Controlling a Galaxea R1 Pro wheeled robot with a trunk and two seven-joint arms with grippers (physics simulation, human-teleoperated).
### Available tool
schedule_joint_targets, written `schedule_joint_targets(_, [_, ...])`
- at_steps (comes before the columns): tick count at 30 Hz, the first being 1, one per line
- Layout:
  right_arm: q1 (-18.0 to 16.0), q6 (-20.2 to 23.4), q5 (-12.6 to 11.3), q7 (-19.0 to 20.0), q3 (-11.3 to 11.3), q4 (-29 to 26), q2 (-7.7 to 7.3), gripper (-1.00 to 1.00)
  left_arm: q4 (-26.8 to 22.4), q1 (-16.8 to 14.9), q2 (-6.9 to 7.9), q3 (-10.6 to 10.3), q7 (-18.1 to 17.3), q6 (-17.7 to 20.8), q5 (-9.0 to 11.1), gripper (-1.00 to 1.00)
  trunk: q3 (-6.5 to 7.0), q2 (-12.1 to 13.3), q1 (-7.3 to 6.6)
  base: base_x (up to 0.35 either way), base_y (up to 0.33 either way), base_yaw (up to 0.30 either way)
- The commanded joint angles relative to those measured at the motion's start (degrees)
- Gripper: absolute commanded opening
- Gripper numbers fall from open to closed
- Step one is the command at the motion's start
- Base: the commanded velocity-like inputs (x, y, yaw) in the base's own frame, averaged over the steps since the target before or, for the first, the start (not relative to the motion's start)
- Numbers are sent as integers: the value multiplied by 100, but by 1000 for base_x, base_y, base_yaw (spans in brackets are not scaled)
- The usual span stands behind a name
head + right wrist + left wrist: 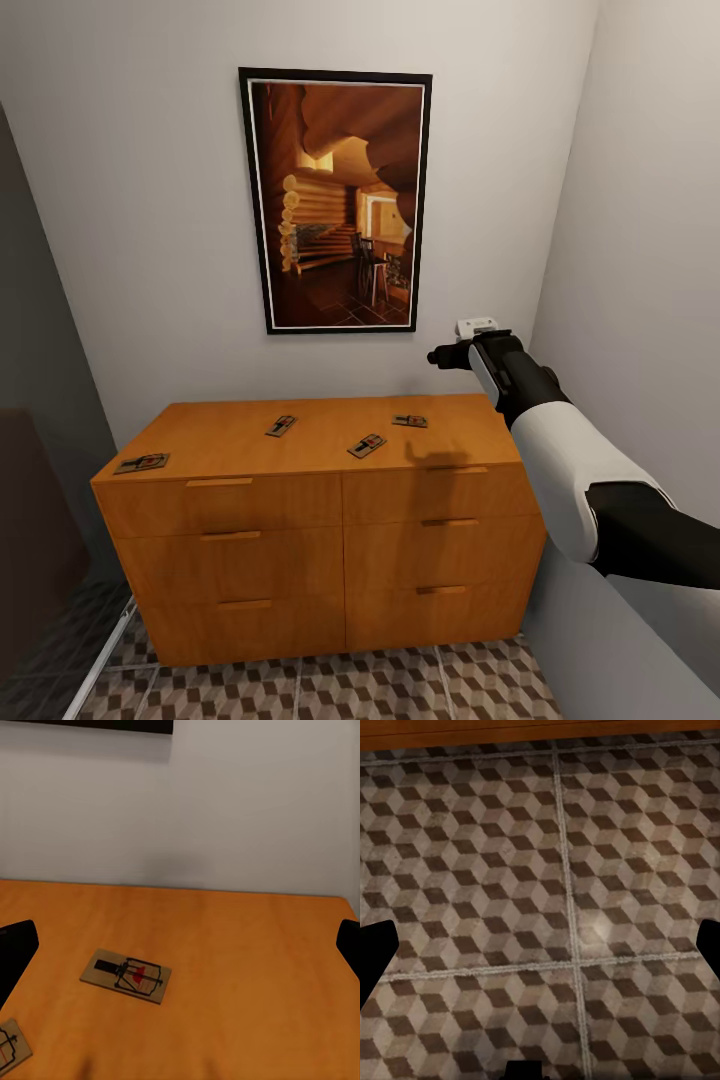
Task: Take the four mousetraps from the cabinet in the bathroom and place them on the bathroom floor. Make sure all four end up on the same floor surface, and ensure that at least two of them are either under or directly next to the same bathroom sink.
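Hanging above cabinet (320, 470) w/ four mousetraps (367, 446): framed picture (337, 200).

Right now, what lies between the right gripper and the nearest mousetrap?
Nothing: in the right wrist view, only bare cabinet top separates the open right gripper from the nearest mousetrap.

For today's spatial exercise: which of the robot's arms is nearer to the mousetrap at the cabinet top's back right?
Right. The right tool hangs above the cabinet, over that mousetrap. The left tool points at the floor, low by the cabinet's base.
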Motion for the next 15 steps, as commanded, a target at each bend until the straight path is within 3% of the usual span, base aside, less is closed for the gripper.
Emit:
schedule_joint_targets(1, [-3, 30, 60, 30, 2, -7, 0, 100, 3, -3, 0, -1, 4, -18, -6, 100, -7, -4, 0, 0, 0, 0])
schedule_joint_targets(15, [10, -148, 63, 30, 1, -5, -7, 100, 3, -3, 0, -1, 4, -18, -6, 100, -7, -4, 0, 0, 0, 0])
